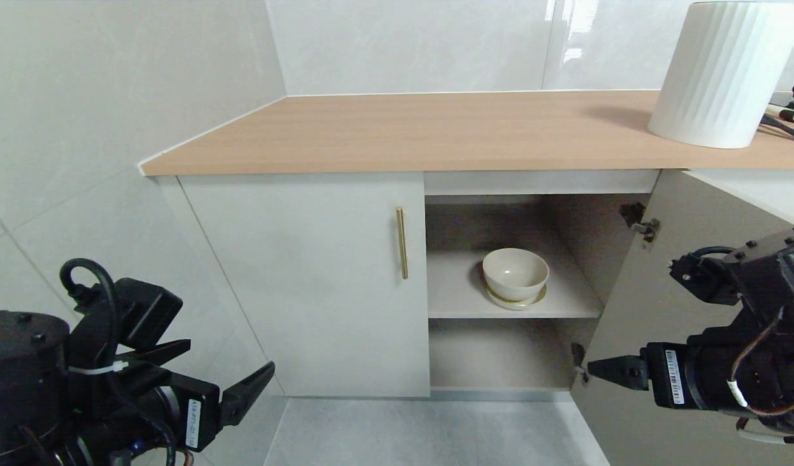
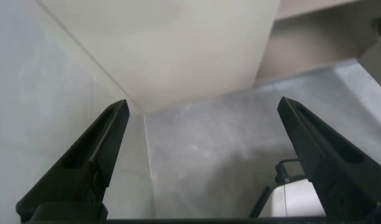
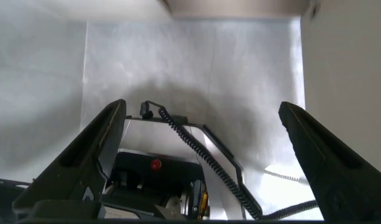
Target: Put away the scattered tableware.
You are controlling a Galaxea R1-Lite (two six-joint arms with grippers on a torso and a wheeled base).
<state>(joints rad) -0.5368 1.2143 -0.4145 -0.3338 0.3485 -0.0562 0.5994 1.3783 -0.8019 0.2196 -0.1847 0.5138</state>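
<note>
A cream bowl (image 1: 515, 272) sits on a small plate (image 1: 518, 302) on the upper shelf (image 1: 453, 292) of the open cupboard, beside the shut door (image 1: 306, 278). Low in front and well apart from it, the left gripper (image 2: 204, 102) and the right gripper (image 3: 202, 104) both gape wide, holding nothing.

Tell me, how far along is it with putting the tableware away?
Done: a bowl sits on a small plate on the cupboard's upper shelf, its right door open. In hand: nothing; the left gripper and right gripper are both open and empty. Left: perhaps the utensils at the countertop's far right edge, and closing the door.
</note>
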